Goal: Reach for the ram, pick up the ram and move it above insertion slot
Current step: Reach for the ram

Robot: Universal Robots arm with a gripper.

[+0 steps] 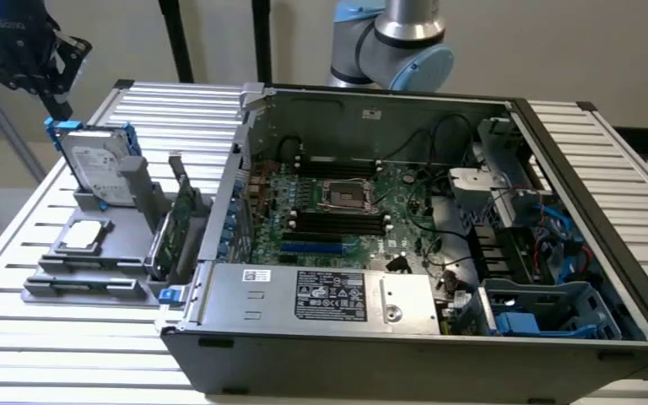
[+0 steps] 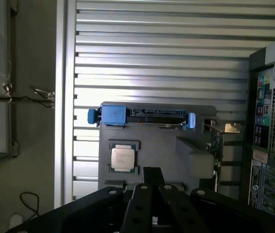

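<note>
The gripper [image 1: 63,108] hangs over the far end of a grey fixture [image 1: 116,253] that stands on the slatted metal worktop [image 1: 31,354], at the exterior view's left of an open computer case [image 1: 301,354]. In the wrist view its dark fingers [image 2: 149,177] run in to one narrow tip with no gap showing, so they look pressed together, and nothing is held between them. The ram [image 1: 85,285] seems to be the long thin strip lying in the low tray at the near end of the fixture, well apart from the gripper; its chips cannot be made out. Also in the fixture, a silver hard drive [image 1: 97,173] with blue rails stands upright just below the gripper's tip, a processor chip [image 1: 83,236] lies flat in front of it, and a green expansion card [image 1: 183,224] stands on edge on the side nearest the case. Inside the case the green motherboard [image 1: 408,215] lies flat, with black memory slots [image 1: 336,224] just beside the processor socket [image 1: 344,196]. The arm [image 1: 397,42] rises behind the case.
</note>
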